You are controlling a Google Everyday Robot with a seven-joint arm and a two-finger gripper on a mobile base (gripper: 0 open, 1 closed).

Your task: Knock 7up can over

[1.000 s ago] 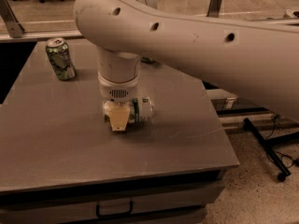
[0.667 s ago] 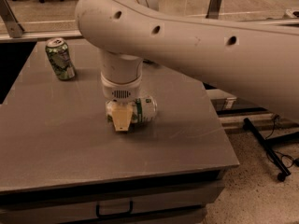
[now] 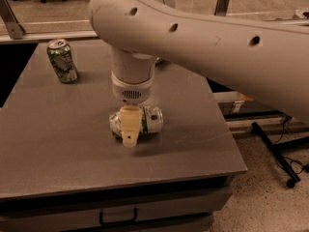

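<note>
The 7up can (image 3: 150, 120), silver-white with green marks, lies on its side near the middle of the grey table (image 3: 58, 144), its long axis running left to right. My gripper (image 3: 129, 132) hangs straight down from the big white arm and stands right at the can. Its cream tip covers the can's middle and reaches the table surface. Both ends of the can show, one on each side of the tip.
A darker mottled green can (image 3: 63, 61) stands upright at the table's back left. A drawer handle (image 3: 118, 216) shows under the front edge. Black chair legs (image 3: 277, 153) stand on the floor at the right. A rail runs behind the table.
My gripper has shifted slightly right and toward the camera. The lying can still shows on both sides of the tip.
</note>
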